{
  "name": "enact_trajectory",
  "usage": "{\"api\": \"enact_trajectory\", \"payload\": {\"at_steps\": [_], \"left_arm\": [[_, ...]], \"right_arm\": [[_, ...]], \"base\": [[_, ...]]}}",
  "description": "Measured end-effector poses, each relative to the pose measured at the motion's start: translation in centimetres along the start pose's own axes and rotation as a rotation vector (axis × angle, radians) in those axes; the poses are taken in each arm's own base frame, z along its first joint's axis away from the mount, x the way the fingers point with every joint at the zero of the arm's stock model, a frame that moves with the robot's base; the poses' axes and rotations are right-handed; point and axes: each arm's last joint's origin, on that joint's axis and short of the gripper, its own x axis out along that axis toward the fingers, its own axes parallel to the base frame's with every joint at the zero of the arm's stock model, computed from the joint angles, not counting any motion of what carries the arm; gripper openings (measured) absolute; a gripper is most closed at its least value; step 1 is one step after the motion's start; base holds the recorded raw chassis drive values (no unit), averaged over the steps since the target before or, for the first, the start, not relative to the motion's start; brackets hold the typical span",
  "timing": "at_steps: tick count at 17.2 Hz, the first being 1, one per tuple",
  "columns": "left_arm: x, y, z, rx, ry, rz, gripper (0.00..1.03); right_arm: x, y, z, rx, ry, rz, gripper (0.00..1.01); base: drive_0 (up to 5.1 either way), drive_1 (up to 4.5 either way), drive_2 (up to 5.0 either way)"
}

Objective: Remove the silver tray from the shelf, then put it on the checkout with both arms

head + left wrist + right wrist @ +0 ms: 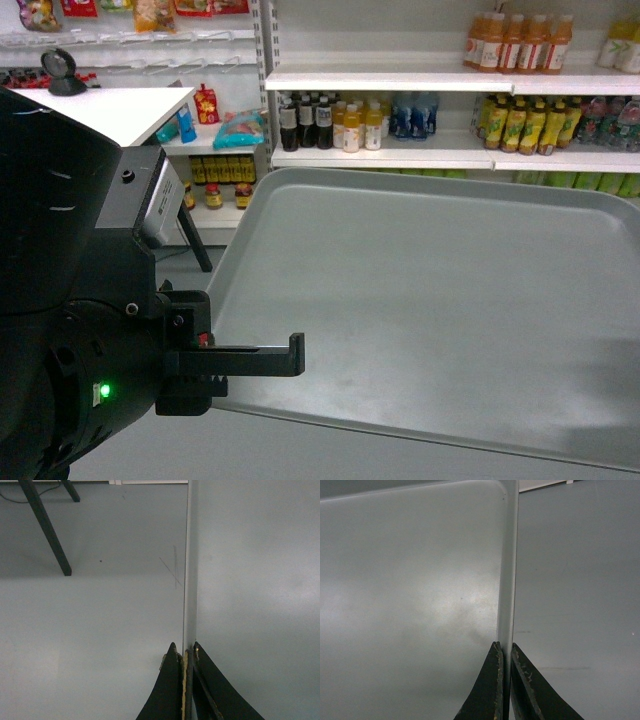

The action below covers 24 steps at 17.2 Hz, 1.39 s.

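Observation:
The silver tray hangs in the air in front of me, flat and bare, filling the right of the head view. My left gripper is shut on the tray's left rim near its front corner. In the left wrist view the left gripper pinches the thin rim, with grey floor to its left. The right gripper pinches the opposite rim; it is out of the head view. The shelf stands behind the tray. The checkout with its round black scanner lies at the upper left.
Bottled drinks fill the shelf boards behind the tray. A black slanted leg under the checkout also shows as a leg in the left wrist view. Grey floor lies below the tray. My bulky left arm blocks the left.

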Motion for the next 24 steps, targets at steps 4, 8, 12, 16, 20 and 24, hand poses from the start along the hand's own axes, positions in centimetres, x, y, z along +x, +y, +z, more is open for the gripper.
{"api": "enact_trajectory", "payload": {"at_steps": [4, 8, 12, 16, 20, 24], "left_arm": [[0.05, -0.01, -0.02, -0.001, -0.002, 0.000, 0.03], [0.05, -0.02, -0.01, -0.001, -0.003, -0.001, 0.03], [0.05, 0.00, -0.06, 0.001, 0.002, 0.001, 0.03], [0.07, 0.05, -0.05, 0.000, 0.003, 0.003, 0.03], [0.07, 0.03, -0.05, 0.000, 0.002, 0.002, 0.03], [0.07, 0.03, -0.04, 0.000, 0.002, 0.002, 0.03]], "right_arm": [[-0.01, 0.01, 0.05, -0.001, -0.005, 0.001, 0.03], [0.00, 0.00, 0.03, -0.001, -0.003, 0.000, 0.03], [0.01, 0.00, -0.01, 0.000, 0.000, 0.000, 0.03], [0.01, 0.02, 0.00, 0.000, 0.000, 0.001, 0.03], [0.01, 0.00, 0.00, 0.000, 0.000, 0.000, 0.03], [0.01, 0.01, 0.00, 0.000, -0.001, 0.000, 0.03]], "base": [[-5.1, 2.38, 2.4], [-5.0, 2.42, 2.4], [-5.0, 2.46, 2.5], [-5.0, 2.43, 2.4], [-5.0, 2.43, 2.4], [-5.0, 2.44, 2.4]]}}
